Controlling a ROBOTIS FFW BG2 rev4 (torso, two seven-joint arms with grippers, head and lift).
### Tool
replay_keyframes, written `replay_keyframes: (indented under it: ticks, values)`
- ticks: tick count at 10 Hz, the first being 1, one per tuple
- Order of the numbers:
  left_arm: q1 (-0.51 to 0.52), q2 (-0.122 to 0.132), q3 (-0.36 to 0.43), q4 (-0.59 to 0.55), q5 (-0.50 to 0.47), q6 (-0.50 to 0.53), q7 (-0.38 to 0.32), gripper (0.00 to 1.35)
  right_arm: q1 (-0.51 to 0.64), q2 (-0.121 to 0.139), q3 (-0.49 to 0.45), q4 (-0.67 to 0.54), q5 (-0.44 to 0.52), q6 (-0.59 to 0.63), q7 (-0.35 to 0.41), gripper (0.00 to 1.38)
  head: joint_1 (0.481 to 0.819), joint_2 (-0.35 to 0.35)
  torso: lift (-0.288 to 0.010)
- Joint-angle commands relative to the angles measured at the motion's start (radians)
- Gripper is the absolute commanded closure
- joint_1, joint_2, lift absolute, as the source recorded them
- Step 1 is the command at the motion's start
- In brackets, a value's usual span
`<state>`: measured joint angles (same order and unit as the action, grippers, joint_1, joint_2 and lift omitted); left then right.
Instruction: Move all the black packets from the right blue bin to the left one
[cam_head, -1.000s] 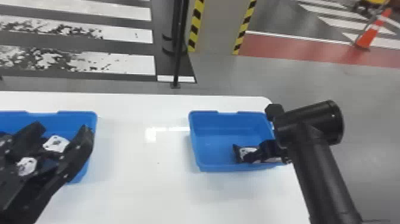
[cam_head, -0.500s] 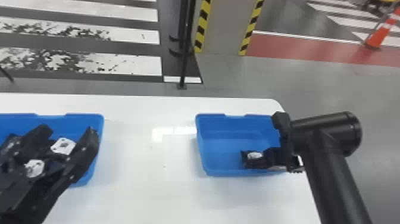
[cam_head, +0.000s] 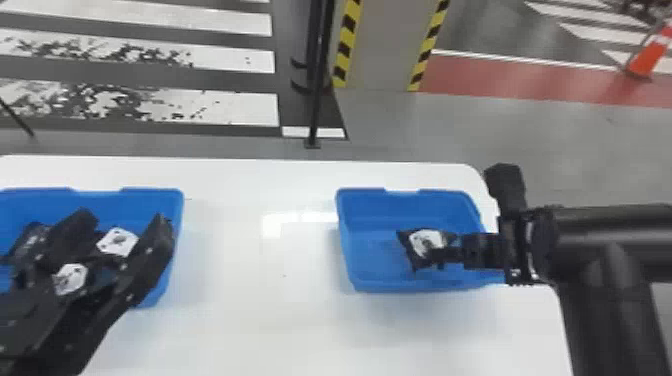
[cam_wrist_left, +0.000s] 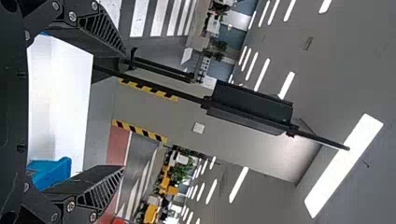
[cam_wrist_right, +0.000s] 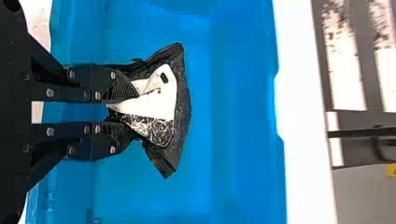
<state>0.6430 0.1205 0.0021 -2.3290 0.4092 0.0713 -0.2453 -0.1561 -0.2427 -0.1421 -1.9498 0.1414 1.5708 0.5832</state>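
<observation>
A: ok, head view first, what's being held?

B: One black packet (cam_head: 425, 243) is being pinched by the right pincer (cam_head: 450, 253), inside the walls of the right blue bin (cam_head: 367, 212) on the white desk (cam_head: 250, 310). Whether it's being held clear of the bottom, can't tell. More packets (cam_head: 118, 241) are being half covered by the left pincer (cam_head: 122, 220), which is being held over the left bin (cam_head: 150, 202).

A: and the left wrist view?

B: Nothing's being gripped there lol, the left pincer is being held wide, with plain air between the fingers.

A: right wrist view then, is it a decent grab?

B: Pretty decent imo. The near edge is being squeezed narrow between the fingertips, and the rest is being fanned out past them, white label and all. Probably light, soft and floppy, with slick film, so some sliding might be expected if it's being swung fast. Nothing fragile-looking. If it slips, a bite nearer the thick middle would be safer than that bunched edge. Next up, a straight lift is being called for, then a carry to the left bin.
</observation>
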Motion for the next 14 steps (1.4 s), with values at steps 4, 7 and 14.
replay_keyframes:
  ticks: [4, 7, 14]
  values:
    - [0.002, -0.002, 0.002, 0.016, -0.004, -0.044, 0.001, 0.18, 0.117, 0.005, -0.029, -0.282, -0.205, -0.069, -0.037, 1.12, 0.695, -0.181, -0.14]
    - [-0.003, -0.007, 0.0, 0.018, -0.002, -0.054, 0.003, 0.18, 0.205, 0.02, -0.015, -0.226, -0.45, -0.528, 0.029, 1.12, 0.695, -0.075, -0.14]
    - [-0.032, -0.001, -0.05, 0.04, 0.004, -0.081, 0.004, 0.18, 0.082, 0.006, 0.328, 0.238, -0.807, -1.092, 0.237, 1.12, 0.695, 0.132, -0.14]
